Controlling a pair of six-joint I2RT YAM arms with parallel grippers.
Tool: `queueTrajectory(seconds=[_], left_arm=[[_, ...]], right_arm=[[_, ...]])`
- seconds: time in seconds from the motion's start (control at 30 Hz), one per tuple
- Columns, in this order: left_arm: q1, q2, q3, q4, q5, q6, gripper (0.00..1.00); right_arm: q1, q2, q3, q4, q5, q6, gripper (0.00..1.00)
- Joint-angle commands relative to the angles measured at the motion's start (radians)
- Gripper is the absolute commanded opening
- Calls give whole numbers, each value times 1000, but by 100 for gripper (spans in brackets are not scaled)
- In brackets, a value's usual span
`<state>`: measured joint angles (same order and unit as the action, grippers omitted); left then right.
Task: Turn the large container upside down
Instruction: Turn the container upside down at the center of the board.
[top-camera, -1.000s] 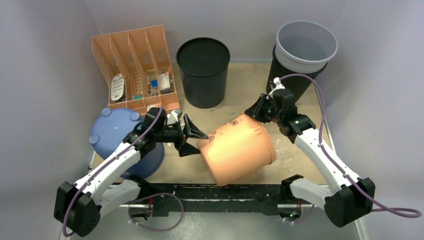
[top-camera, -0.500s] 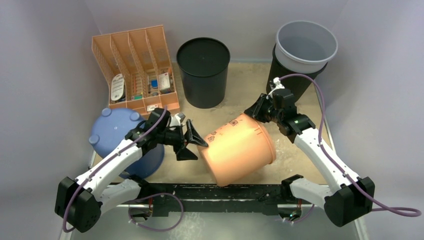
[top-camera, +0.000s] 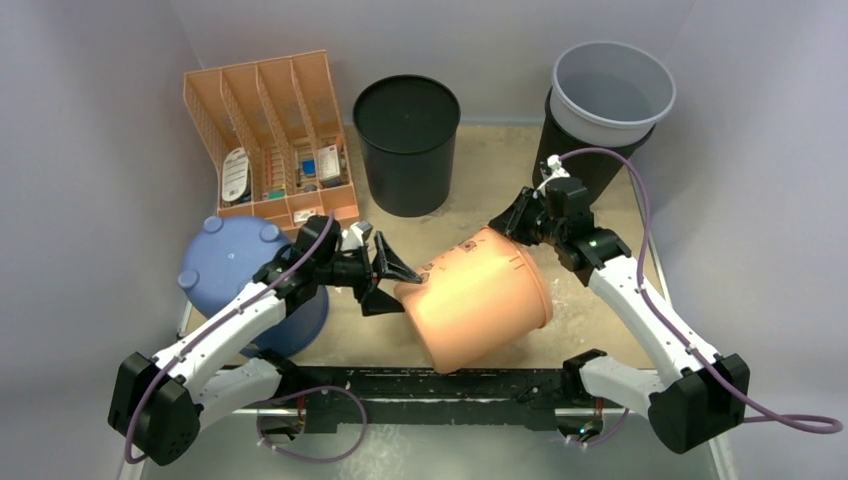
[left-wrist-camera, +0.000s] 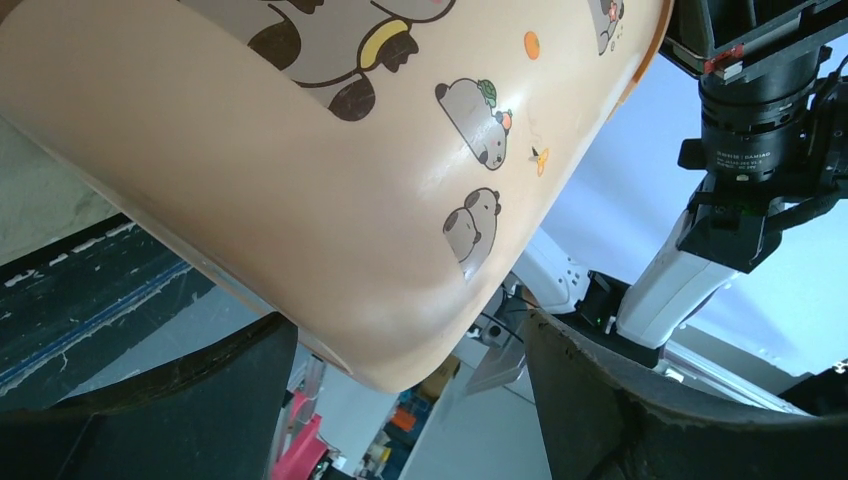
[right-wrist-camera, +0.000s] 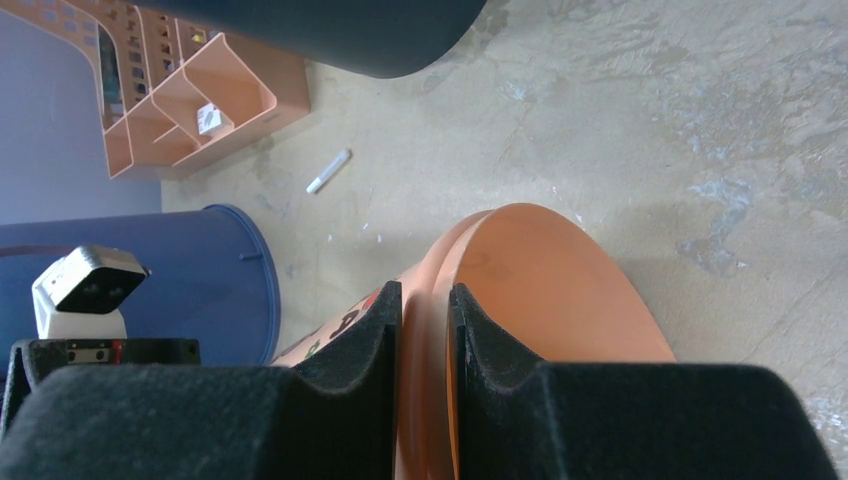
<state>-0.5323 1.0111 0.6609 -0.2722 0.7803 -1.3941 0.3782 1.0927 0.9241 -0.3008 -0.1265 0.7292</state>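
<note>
The large orange container with cartoon animal prints lies tilted on its side mid-table, base toward the left arm. My right gripper is shut on its rim; in the right wrist view the two pads pinch the rim wall of the container. My left gripper is open at the container's base corner. In the left wrist view the container fills the top, its rounded base edge sitting between the spread jaws of the left gripper without clear contact.
A black bin stands behind, a grey bucket on a black bin at back right, an upturned blue bin under the left arm, an orange file organiser at back left. A small white stick lies on the table.
My left gripper dipped and drew back slightly, then moved back up against the container's base corner. The container and right gripper have barely moved.
</note>
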Motion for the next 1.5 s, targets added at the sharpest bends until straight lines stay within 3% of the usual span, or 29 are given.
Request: queueTrajectory(seconds=[0.0, 0.37, 0.9, 1.17, 1.47], left_arm=[[-17, 12, 12, 189, -29, -95, 83], [-5, 48, 110, 217, -65, -64, 83], [113, 68, 309, 181, -63, 27, 82], [141, 76, 479, 10, -88, 162, 82], [146, 98, 521, 15, -91, 180, 82]], right_arm=[[13, 23, -42, -106, -25, -44, 8], [13, 21, -67, -78, -110, -26, 8], [13, 58, -128, 132, -316, 105, 6], [13, 132, -210, 423, -398, 253, 6], [13, 208, -313, 697, -414, 415, 7]])
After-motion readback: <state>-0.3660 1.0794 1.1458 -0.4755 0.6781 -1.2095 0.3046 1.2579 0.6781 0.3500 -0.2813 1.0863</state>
